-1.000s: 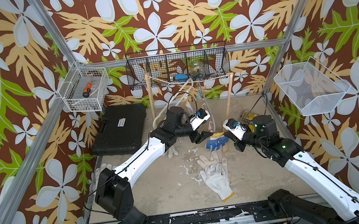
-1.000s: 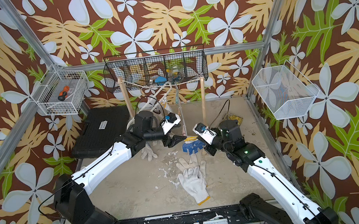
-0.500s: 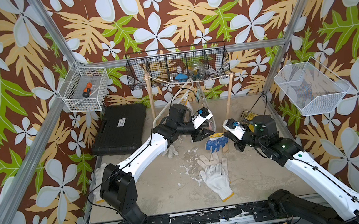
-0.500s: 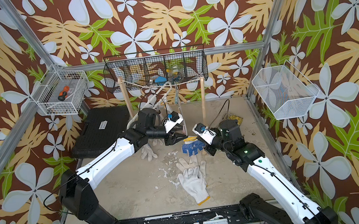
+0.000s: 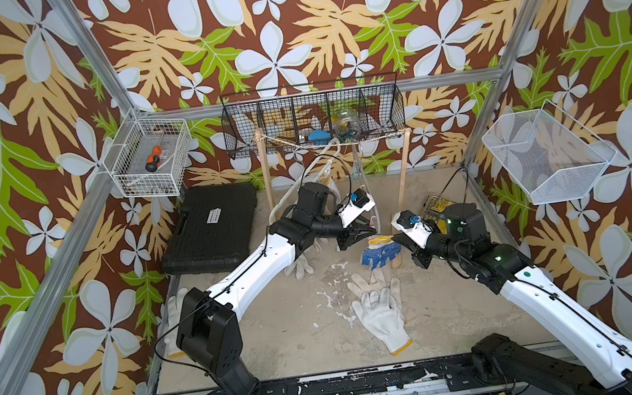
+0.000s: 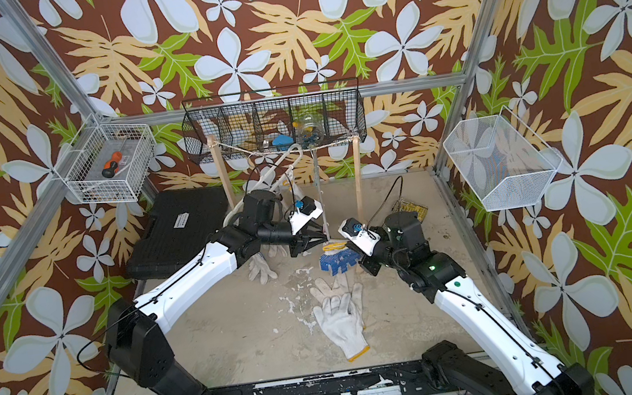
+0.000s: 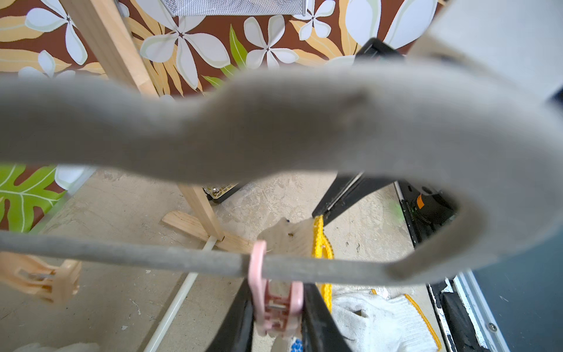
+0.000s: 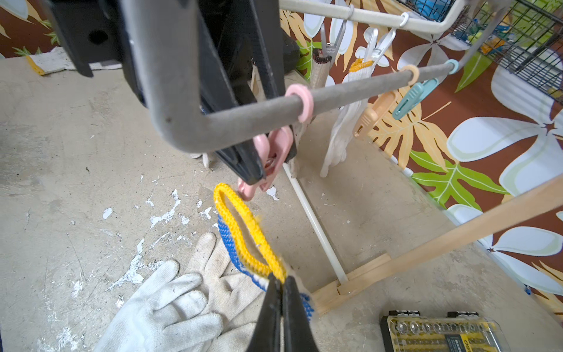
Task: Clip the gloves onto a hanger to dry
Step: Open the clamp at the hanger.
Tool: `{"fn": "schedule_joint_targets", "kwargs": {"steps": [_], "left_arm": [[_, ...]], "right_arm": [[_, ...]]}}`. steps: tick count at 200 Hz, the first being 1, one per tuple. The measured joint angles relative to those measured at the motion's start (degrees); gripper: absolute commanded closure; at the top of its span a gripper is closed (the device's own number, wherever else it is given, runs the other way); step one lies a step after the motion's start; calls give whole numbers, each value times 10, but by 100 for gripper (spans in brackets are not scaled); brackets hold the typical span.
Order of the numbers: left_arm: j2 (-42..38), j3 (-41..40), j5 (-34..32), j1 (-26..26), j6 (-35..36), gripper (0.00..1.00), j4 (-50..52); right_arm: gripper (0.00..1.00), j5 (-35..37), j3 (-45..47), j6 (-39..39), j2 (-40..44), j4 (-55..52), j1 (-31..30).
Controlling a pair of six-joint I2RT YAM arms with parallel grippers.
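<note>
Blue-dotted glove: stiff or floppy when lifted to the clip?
Likely floppy: the blue-dotted glove hangs limp from the right gripper. Probably light; a thin pinch carries it. Its cuff may fold against the pink clip the left gripper squeezes.

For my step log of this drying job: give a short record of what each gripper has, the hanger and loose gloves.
left gripper: closed around the pink plastic clip on the grey padded hanger bar
right gripper: shut on the yellow cuff of the blue-dotted white knit glove, close to that clip
already hung: two knit gloves, one white and one beige, hanging from clips behind the bar
loose: white knit gloves on the table
</note>
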State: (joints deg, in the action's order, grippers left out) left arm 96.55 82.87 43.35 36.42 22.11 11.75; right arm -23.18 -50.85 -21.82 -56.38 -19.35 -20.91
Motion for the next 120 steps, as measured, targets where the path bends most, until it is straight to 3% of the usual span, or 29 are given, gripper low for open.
{"fn": "schedule_joint_targets", "kwargs": {"steps": [19,120], "left_arm": [[3,1,5,0,0,85,1],[6,7,21,0,-6,83,0]], "right_arm": [[100,-5,5,2,0,0,0],[100,-14,24,24,-30,11,0]]}}
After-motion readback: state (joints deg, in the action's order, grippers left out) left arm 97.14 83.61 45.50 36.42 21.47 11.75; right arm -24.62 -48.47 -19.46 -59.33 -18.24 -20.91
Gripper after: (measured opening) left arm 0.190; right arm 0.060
